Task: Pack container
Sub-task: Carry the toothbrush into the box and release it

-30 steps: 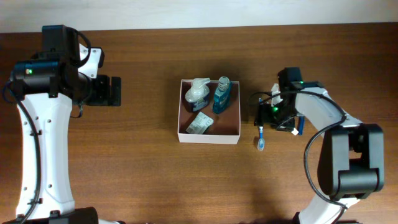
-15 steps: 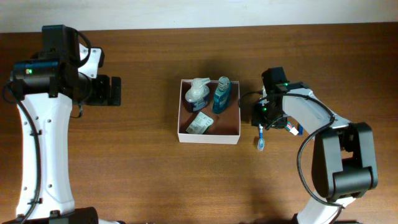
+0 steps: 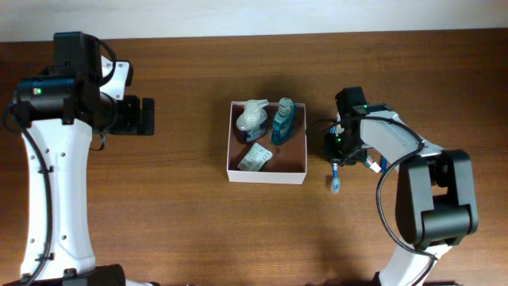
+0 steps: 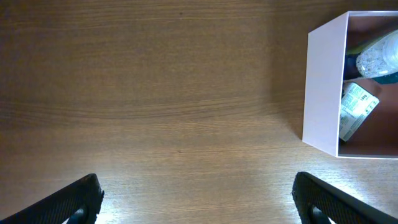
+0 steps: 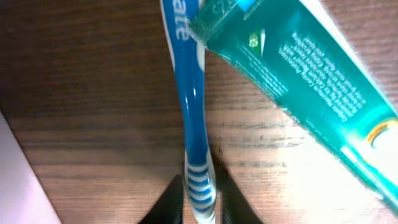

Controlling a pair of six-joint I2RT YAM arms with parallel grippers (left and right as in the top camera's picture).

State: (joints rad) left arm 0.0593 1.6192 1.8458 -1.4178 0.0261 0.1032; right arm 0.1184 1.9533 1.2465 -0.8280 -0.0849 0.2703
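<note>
The container [image 3: 267,177], a square shallow box with white walls and a pinkish-brown inside, sits mid-table; its near wall [image 4: 323,81] shows at the right of the left wrist view. A blue and white toothbrush [image 3: 336,179] lies on the wood just right of it. My right gripper [image 3: 336,151] is down over its handle. In the right wrist view the two black jaws [image 5: 200,186] press both sides of the striped toothbrush [image 5: 189,106] handle. My left gripper [image 3: 147,116] hovers far left of the box, wide open [image 4: 198,199], holding nothing.
Inside the box lie a white-capped bottle [image 3: 252,119], a blue bottle [image 3: 282,121] and a small sachet [image 3: 255,157]. A teal toothpaste tube [image 5: 305,74] lies on the table right beside the toothbrush, its end crossing over the brush.
My right gripper shifted left toward the box and its jaws closed in on the toothbrush handle. The left arm has stayed still.
</note>
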